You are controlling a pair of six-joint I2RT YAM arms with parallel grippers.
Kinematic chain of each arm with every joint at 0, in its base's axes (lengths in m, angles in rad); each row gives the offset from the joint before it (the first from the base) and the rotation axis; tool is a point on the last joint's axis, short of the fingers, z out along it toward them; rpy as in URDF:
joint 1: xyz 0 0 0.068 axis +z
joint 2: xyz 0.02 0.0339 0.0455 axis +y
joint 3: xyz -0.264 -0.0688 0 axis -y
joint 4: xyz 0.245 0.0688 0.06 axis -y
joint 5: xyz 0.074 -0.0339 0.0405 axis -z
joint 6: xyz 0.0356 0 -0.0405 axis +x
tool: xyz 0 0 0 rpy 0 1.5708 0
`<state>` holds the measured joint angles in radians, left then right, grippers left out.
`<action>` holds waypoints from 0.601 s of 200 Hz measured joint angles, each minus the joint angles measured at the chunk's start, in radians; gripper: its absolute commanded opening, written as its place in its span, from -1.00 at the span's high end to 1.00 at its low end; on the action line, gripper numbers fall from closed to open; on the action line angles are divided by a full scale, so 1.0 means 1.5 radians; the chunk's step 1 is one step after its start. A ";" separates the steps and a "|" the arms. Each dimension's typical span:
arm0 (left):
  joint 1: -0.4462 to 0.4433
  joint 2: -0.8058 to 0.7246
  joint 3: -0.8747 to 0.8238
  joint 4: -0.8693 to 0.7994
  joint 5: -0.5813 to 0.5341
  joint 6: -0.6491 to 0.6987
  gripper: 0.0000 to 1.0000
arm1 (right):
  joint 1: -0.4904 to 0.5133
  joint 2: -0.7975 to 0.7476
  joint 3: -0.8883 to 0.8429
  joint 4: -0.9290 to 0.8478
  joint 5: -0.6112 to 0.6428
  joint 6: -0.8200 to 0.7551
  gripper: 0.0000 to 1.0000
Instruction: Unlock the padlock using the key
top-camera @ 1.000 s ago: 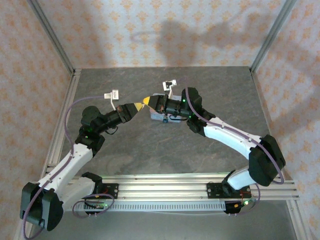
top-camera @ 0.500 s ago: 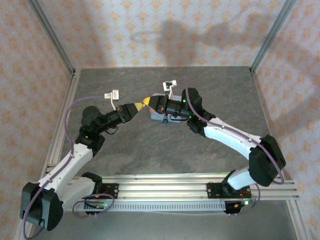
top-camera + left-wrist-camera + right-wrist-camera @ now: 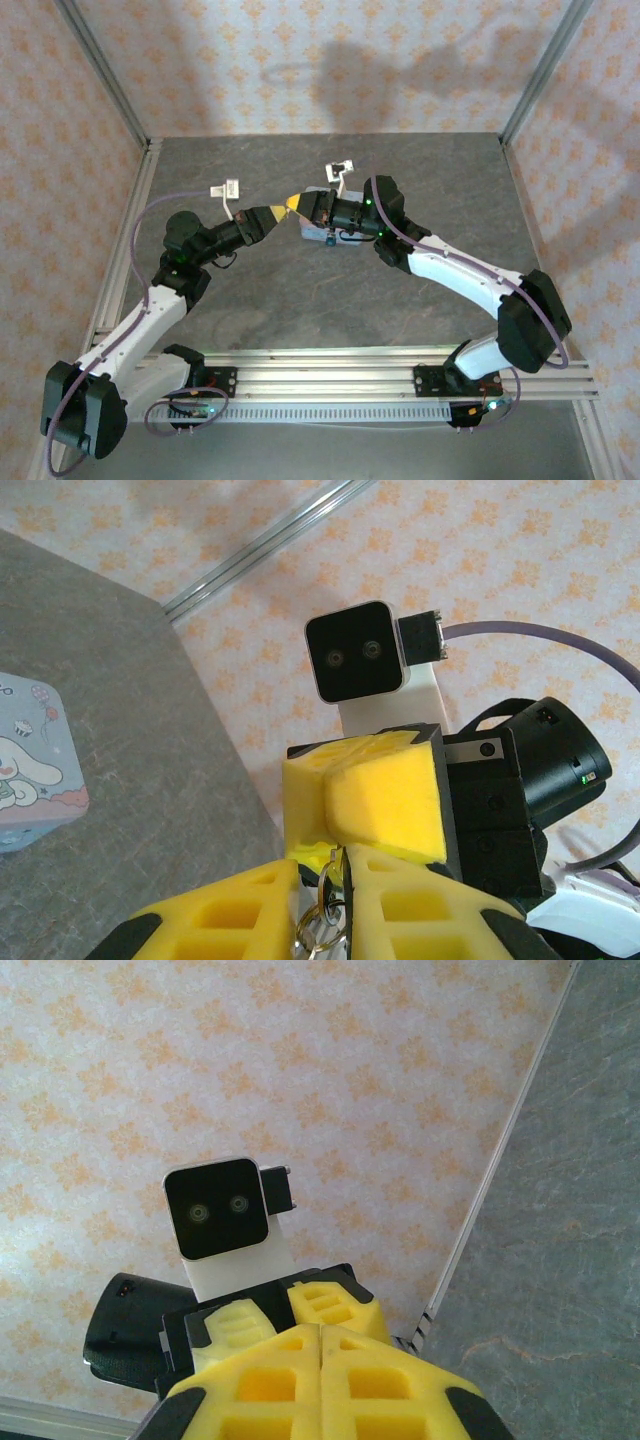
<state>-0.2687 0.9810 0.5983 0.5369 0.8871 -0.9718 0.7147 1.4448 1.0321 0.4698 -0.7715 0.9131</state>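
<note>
Above the table my left gripper [image 3: 280, 211] and right gripper [image 3: 297, 204] meet tip to tip. In the left wrist view my left gripper [image 3: 322, 865] has its fingers a little apart. A metal key ring [image 3: 333, 882] hangs loose in the gap. The ring's top, with a thin metal piece that looks like the key [image 3: 336, 851], runs into the closed seam of the right gripper's fingers [image 3: 385, 800]. My right gripper [image 3: 320, 1328] is shut. A small dark blue thing, apparently the padlock [image 3: 330, 241], lies at the tin's near edge.
A pastel cartoon tin box [image 3: 318, 231] sits on the grey table under the right wrist, and its corner shows as the tin [image 3: 30, 765] in the left wrist view. Patterned walls and metal frame rails [image 3: 125, 270] enclose the table.
Both arms stay in place with their tips together. The left jaws have eased slightly apart around the key ring.
</note>
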 measured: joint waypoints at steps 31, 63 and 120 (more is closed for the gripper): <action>0.000 0.000 0.000 0.000 0.000 0.000 0.68 | 0.000 0.000 0.000 0.000 0.000 0.000 1.00; 0.000 0.000 0.000 0.000 0.000 0.000 0.65 | 0.000 0.000 0.000 0.000 0.000 0.000 1.00; -0.009 0.001 0.000 0.002 0.000 0.001 0.71 | 0.001 0.000 0.000 0.000 -0.001 0.000 1.00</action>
<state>-0.2817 0.9829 0.5983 0.5404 0.8867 -0.9710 0.7155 1.4448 1.0321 0.4698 -0.7723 0.9131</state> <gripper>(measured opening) 0.180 0.059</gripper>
